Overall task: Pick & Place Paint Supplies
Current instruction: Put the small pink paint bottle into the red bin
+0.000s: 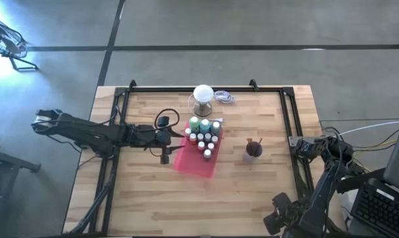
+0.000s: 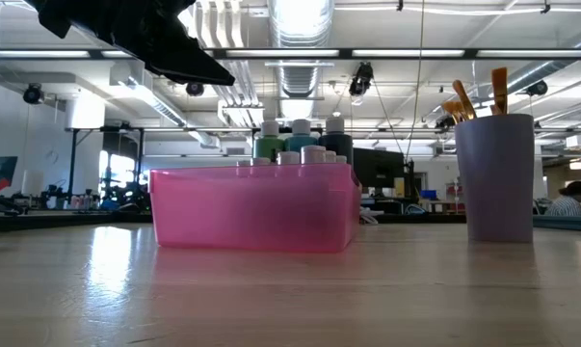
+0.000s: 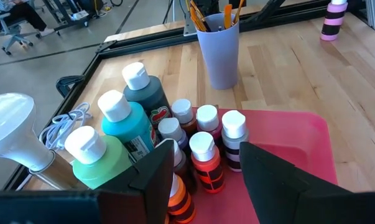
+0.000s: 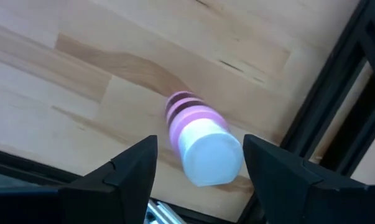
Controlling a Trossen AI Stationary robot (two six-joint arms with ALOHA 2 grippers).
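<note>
Paint bottles (image 3: 199,146) are crowding the pink tray (image 3: 299,140); your left end effector (image 3: 203,180) is hovering spread above them, while your right end effector (image 4: 199,171) — spread too — is straddling a pink bottle (image 4: 203,140).

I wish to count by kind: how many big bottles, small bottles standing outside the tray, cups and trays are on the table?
Big bottles: 3
Small bottles outside the tray (one pink bottle): 1
Cups (a cup holding brushes): 1
Trays (a pink tray): 1
Total: 6
</note>
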